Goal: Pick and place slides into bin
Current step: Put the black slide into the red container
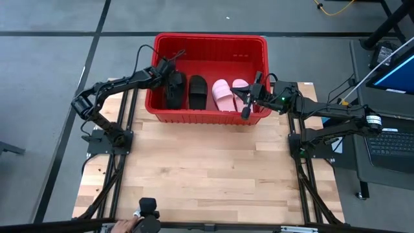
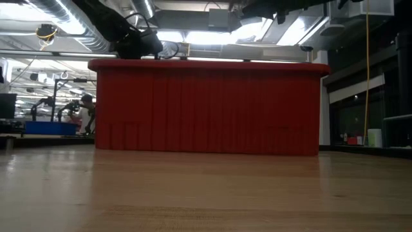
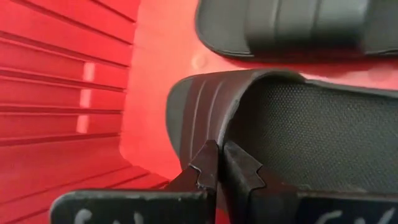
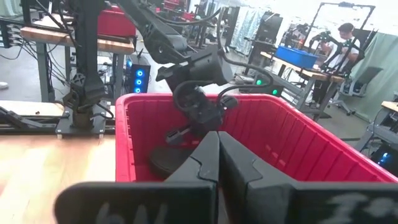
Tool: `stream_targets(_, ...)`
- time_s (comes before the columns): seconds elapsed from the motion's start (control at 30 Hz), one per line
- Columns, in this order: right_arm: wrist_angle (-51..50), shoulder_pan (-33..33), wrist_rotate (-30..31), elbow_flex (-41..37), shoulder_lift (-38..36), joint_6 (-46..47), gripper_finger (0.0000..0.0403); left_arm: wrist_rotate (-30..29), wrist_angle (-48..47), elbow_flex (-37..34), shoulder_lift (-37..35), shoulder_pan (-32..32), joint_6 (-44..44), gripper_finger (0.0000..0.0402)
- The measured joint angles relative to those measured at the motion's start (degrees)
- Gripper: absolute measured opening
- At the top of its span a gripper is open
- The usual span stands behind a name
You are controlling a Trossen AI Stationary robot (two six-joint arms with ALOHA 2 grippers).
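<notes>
The red bin (image 1: 210,40) stands at the table's far side. In it lie two black slides (image 1: 173,90) (image 1: 198,92) and two pink slides (image 1: 223,96) (image 1: 240,87), side by side. My left gripper (image 1: 172,77) reaches down into the bin's left part and is shut on the leftmost black slide (image 3: 298,137). The other black slide (image 3: 292,25) lies just to the right of it. My right gripper (image 1: 246,111) is shut and empty over the bin's near right corner, beside the pink slides. The low view shows only the bin's near wall (image 2: 206,109). My left gripper pinches the edge of the black slide's wide strap (image 3: 225,134) between its two fingers (image 3: 208,165). It comes from above, slanting down into the bin. The slide sits low in the bin (image 4: 171,163). I cannot tell whether it rests on the floor.
The bin's ribbed left wall (image 3: 62,81) is close beside the held slide. Bare wooden table (image 1: 207,162) lies in front of the bin. Workbenches, equipment and a person (image 4: 348,37) show in the room behind.
</notes>
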Motion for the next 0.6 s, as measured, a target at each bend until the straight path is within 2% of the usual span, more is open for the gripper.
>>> stream_targets(0.3,0.0,0.0,0.0,0.0,0.0,-0.1,0.0007,1.1,-0.3,0.0,0.2,0.0,-0.8,0.0003)
stream_targets(0.6,0.0,0.1,0.0,0.0,0.0,0.2,0.0007,2.6,1.4,0.0,4.6,0.0,-0.5,0.0003)
